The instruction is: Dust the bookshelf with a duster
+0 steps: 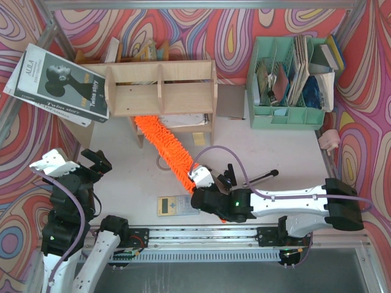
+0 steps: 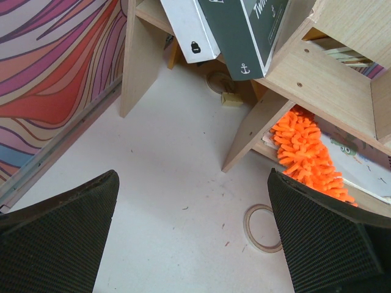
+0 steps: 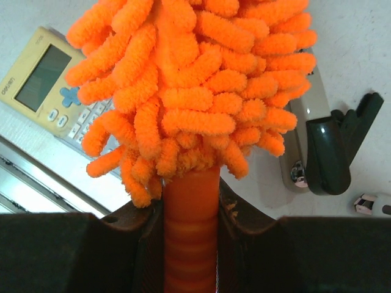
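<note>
The plywood bookshelf (image 1: 162, 88) stands at the back left on legs. The orange duster (image 1: 166, 151) runs diagonally from my right gripper (image 1: 200, 186) up-left, and its fluffy tip reaches into the shelf's lower compartment. In the right wrist view the gripper (image 3: 190, 210) is shut on the duster's thin orange handle (image 3: 190, 244), with the noodle head (image 3: 189, 79) just above the jaws. My left gripper (image 1: 91, 162) hangs open and empty at the left. Its wrist view shows the gripper (image 2: 192, 178) over bare table near a bookshelf leg (image 2: 253, 131) and the duster's head (image 2: 305, 152).
A large dark book (image 1: 58, 82) leans against the shelf's left end. At the back right is a mint-green file organiser (image 1: 290, 82). A calculator (image 1: 174, 206) lies near the front, a stapler (image 3: 317, 143) beside the duster, and a tape ring (image 2: 264, 227) in front of the shelf.
</note>
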Tool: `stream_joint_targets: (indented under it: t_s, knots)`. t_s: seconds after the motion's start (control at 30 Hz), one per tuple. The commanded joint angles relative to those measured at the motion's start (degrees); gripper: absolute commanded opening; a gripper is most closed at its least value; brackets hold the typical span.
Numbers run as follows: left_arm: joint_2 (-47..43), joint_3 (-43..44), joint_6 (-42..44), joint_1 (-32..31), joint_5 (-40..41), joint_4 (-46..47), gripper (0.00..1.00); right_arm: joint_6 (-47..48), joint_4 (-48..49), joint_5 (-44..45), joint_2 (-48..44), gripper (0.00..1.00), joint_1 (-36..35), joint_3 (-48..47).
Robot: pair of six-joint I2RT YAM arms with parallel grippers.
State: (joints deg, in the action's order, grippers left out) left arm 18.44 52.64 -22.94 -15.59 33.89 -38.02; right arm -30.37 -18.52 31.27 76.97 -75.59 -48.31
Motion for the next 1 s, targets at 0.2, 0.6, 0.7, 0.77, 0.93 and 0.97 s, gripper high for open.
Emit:
stream_joint_targets:
  t_s: [0.2,0.6,0.7,0.77,0.93,0.97]
  knots:
    - [-0.2,-0.8,-0.2,0.3,0.6,0.2,0.98,-1.4,-0.6,7.5,-6.1,0.00,2.6,-4.5]
    - [-0.1,-0.8,-0.2,0.3,0.3,0.1,0.98,-20.2,-16.7,15.3,-12.4,0.00,2.7,-2.9]
    - [-0.2,-0.8,-0.3,0.3,0.4,0.2,0.99,-25.2,-21.6,15.8,-12.9,0.00,2.7,-3.1]
    - [-0.2,-0.7,-0.3,0.3,0.4,0.2,0.98,-27.3,-23.1,15.7,-12.9,0.00,2.7,-3.0]
    - [-0.1,-0.8,-0.3,0.3,0.3,0.2,0.98,-29.4,-23.3,13.6,-11.7,0.00,3.3,-1.9]
    - [-0.1,-0.8,-0.3,0.3,0.3,0.1,0.98,-28.6,-22.0,12.5,-11.2,0.00,3.5,-1.4]
